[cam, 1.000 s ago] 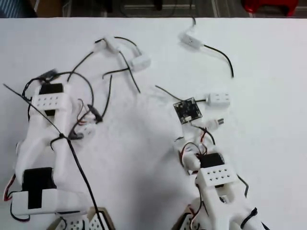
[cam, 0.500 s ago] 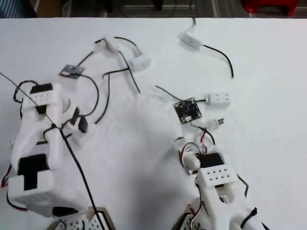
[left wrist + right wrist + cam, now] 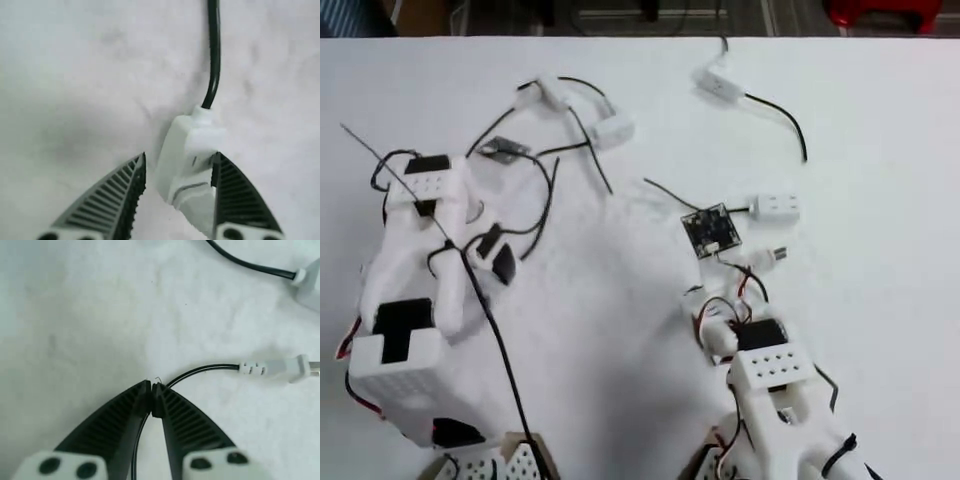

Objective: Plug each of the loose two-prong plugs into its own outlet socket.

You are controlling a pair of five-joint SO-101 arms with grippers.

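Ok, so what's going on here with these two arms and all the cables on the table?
Two robot arms are working with plugs and sockets spread over a white table. The left gripper is open and straddles a white connector on a black lead, not yet clamped on it. The right gripper is shut on the black cable of a loose two-prong plug, which lies on the table. An outlet socket sits just beyond that plug, which is not in it.

We log two white arms, left arm [image 3: 405,270] and right arm [image 3: 770,375]: black motor blocks, red and black wires, plates with rows of small holes. Fingers [image 3: 120,425] black, ribbed, white bases with round holes.
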